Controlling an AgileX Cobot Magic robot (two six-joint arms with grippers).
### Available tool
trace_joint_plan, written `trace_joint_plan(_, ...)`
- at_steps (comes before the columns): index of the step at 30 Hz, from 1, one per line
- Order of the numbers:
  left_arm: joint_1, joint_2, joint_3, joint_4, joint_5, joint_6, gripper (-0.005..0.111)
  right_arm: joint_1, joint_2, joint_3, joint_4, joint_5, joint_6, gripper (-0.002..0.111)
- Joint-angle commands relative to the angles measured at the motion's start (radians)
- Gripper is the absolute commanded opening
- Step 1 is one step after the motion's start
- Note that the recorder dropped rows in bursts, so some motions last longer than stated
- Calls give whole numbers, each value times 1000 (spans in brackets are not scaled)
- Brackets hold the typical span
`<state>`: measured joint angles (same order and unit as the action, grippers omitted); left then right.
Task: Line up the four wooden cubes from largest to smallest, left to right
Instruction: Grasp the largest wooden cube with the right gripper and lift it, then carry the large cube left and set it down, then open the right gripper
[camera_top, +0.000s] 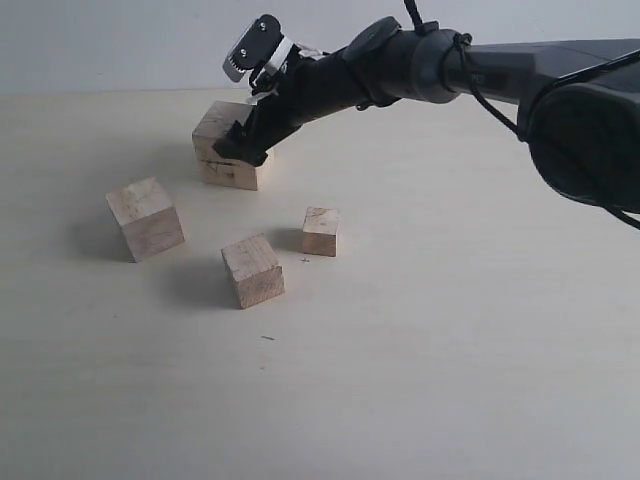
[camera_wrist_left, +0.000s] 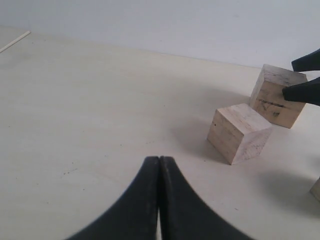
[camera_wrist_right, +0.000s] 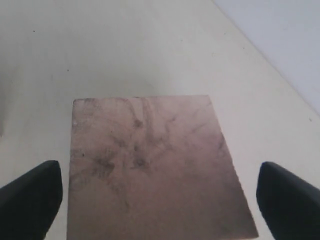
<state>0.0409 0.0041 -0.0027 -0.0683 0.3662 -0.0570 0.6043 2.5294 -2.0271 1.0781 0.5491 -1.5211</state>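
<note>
The largest wooden cube (camera_top: 228, 174), scuffed and seamed, stands at the back left. My right gripper (camera_top: 240, 150) is open and straddles it. In the right wrist view its dark-marked top (camera_wrist_right: 145, 165) fills the space between the two fingers (camera_wrist_right: 30, 200), with a gap on each side. The second-largest cube (camera_top: 146, 218) sits at the left, a mid-size cube (camera_top: 253, 270) lies in front, and the smallest cube (camera_top: 321, 231) is to its right. My left gripper (camera_wrist_left: 159, 162) is shut and empty above bare table; it is out of the exterior view.
The pale table (camera_top: 450, 350) spreads wide to the front and right. The left wrist view shows the second-largest cube (camera_wrist_left: 240, 132) in front of the largest cube (camera_wrist_left: 277, 95). The right arm (camera_top: 480, 70) reaches in from the upper right.
</note>
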Motion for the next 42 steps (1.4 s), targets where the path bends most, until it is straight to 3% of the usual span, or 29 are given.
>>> trace_joint_plan(1, -7, -4, 3, 2, -7, -3, 0, -10, 14, -14, 17, 2, -5, 103)
trace_joint_plan(4, -7, -4, 3, 2, -7, -3, 0, -17, 16, -14, 17, 12, -5, 100)
trace_joint_plan(7, -7, -4, 3, 2, -7, -3, 0, -19, 16, -14, 20, 34, -5, 84)
trace_joint_plan(10, -7, -4, 3, 2, -7, -3, 0, -19, 16, -14, 20, 75, 1, 53)
trace_joint_plan(11, -7, -4, 3, 2, -7, -3, 0, -19, 16, -14, 20, 108, 3, 28)
trace_joint_plan(12, -7, -4, 3, 2, -7, -3, 0, -19, 16, -14, 20, 122, 3, 19)
trace_joint_plan(13, -7, -4, 3, 2, -7, -3, 0, -19, 16, -16, 20, 168, 5, 0)
trace_joint_plan(18, -7, -4, 3, 2, -7, -3, 0, -11, -39, -16, 21, 209, 6, 0)
trace_joint_plan(24, -7, -4, 3, 2, -7, -3, 0, 7, -165, -16, 187, 203, 3, 0)
trace_joint_plan(42, -7, -4, 3, 2, -7, -1, 0, 353, -181, -16, 161, 51, -56, 0)
